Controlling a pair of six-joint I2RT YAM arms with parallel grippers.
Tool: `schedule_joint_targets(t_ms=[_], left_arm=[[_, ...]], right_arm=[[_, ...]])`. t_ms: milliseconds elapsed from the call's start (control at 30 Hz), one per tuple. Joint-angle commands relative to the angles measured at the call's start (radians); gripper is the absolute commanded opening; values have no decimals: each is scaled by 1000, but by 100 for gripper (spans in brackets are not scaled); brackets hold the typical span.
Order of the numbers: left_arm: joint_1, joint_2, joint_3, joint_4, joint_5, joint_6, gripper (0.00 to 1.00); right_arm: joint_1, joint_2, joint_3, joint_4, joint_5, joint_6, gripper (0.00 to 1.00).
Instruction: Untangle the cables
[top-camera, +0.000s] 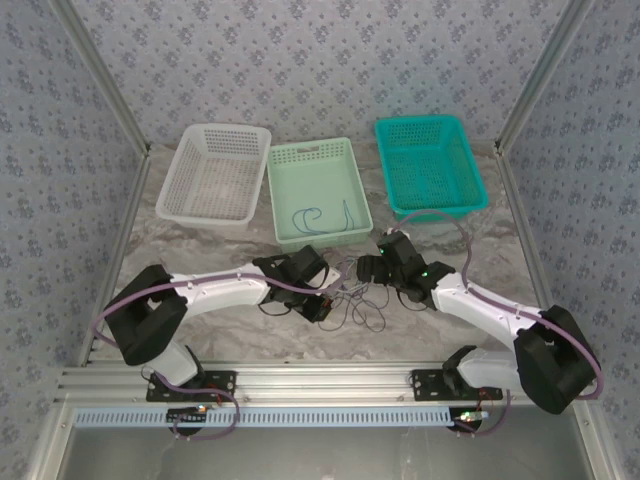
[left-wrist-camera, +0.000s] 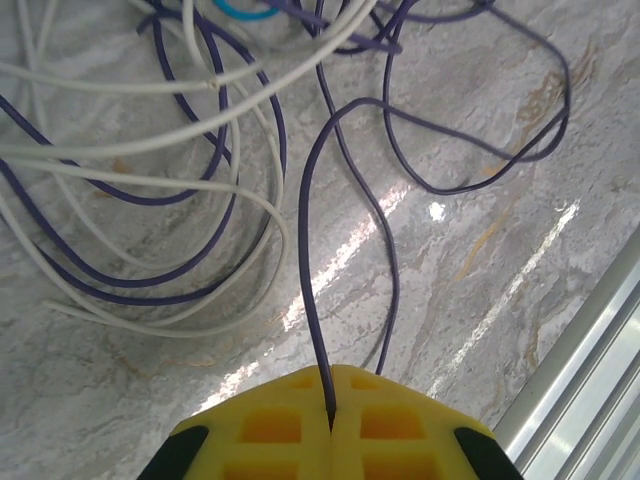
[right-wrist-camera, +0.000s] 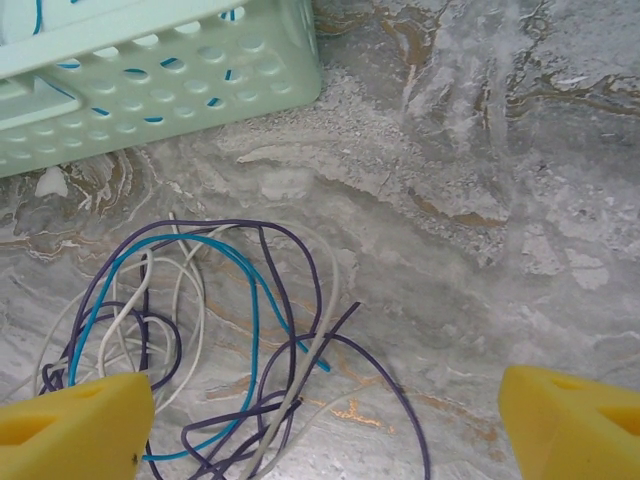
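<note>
The cables, purple, blue and white, lie tangled on the table between both grippers, near the mint basket. The left gripper pinches one purple cable. The right gripper hovers, fingers spread wide. Bare table lies right of the tangle, and the rail runs close by.

3 baskets sat in a row at the marble table's far edge: white, mint, teal. Aluminium rail ran along the near edge.
</note>
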Motion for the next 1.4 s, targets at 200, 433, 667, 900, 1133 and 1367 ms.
schedule_joint_targets(t_ms=[200,433,667,900,1133,1367], left_arm=[[-32,-113,58,-17,-25,16,0],[-39,-195,86,-29,-37,28,0],[-40,-301,107,-28,-67,51,0],[-40,-367,129,3,-87,68,0],[-40,-431,156,48,-154,94,0],[-40,-417,248,78,-186,107,0]], right_arm=[[39,70,2,45,3,57,92],[45,118,26,18,17,68,92],[45,165,46,-24,40,86,90],[45,193,62,-61,61,95,90],[39,209,68,-85,77,107,90],[37,232,88,-108,87,108,91]])
